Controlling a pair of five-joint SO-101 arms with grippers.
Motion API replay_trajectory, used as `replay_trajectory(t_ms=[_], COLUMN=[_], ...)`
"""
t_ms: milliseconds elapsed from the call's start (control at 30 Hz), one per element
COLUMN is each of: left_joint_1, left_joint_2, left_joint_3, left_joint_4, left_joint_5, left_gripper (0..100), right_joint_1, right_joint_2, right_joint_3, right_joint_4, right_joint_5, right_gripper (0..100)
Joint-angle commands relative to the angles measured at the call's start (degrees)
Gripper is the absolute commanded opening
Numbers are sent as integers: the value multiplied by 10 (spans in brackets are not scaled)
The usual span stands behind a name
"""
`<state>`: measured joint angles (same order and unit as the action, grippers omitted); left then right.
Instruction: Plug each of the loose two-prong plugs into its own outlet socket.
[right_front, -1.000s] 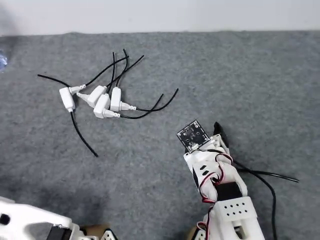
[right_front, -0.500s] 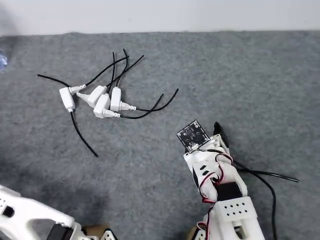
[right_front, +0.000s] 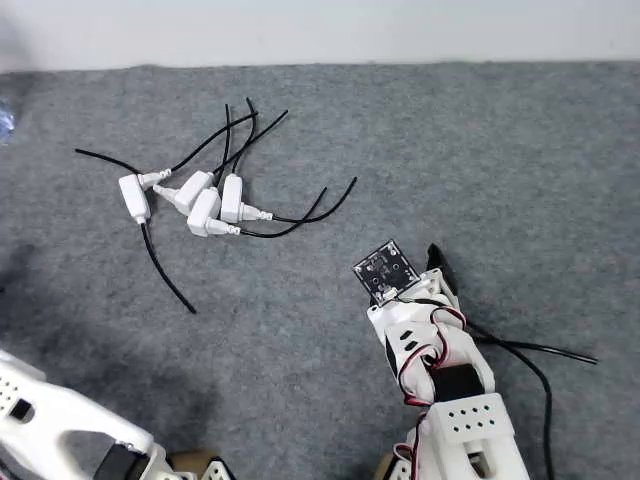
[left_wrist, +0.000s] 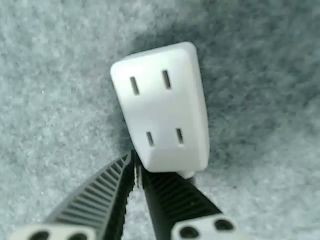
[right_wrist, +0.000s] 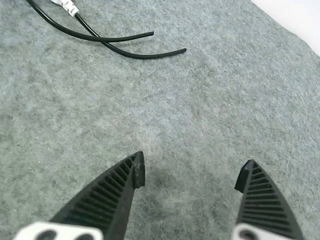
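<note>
High view, reading from 9 o'clock across to 3 o'clock. The left arm sits at the 7 o'clock corner of the gray mat.

In the left wrist view, the left gripper has its fingers pressed together, with nothing seen between them. Their tips are at the narrow end of a white socket block. The block lies flat on the mat with its slotted face turned up. Its long axis runs straight away from the fingertips, and the wider end is the far one. Two pairs of slots show, one pair near each end.

Four white socket blocks lie close together at about 10 o'clock on the mat, well apart from both arms. Their long axes run roughly from 12 to 6 o'clock, and the middle two lean toward 1 and 2 o'clock. Their black cords fan out toward 10, 1, 3 and 5 o'clock.

The right arm stands at 5 o'clock. In the right wrist view, the right gripper is partly open above bare mat, with two cord ends lying beyond it.
</note>
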<state>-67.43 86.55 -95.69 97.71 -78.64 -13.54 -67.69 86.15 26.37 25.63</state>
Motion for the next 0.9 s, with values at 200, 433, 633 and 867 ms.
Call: replay_trajectory(t_ms=[200,433,633,867], left_joint_1=[87,89,104,104], left_joint_2=[-150,-248,-219,-186], left_joint_3=[-7,-5,20,65], left_joint_4=[29,29,29,30], left_joint_5=[142,195,194,239], left_gripper=[15,16,159,269], right_joint_1=[-4,-4,-4,-4], right_joint_2=[1,1,1,1], right_joint_3=[-6,-6,-6,-6], right_joint_4=[-13,-13,-13,-13], right_joint_5=[8,8,8,8], right_gripper=[294,294,294,294])
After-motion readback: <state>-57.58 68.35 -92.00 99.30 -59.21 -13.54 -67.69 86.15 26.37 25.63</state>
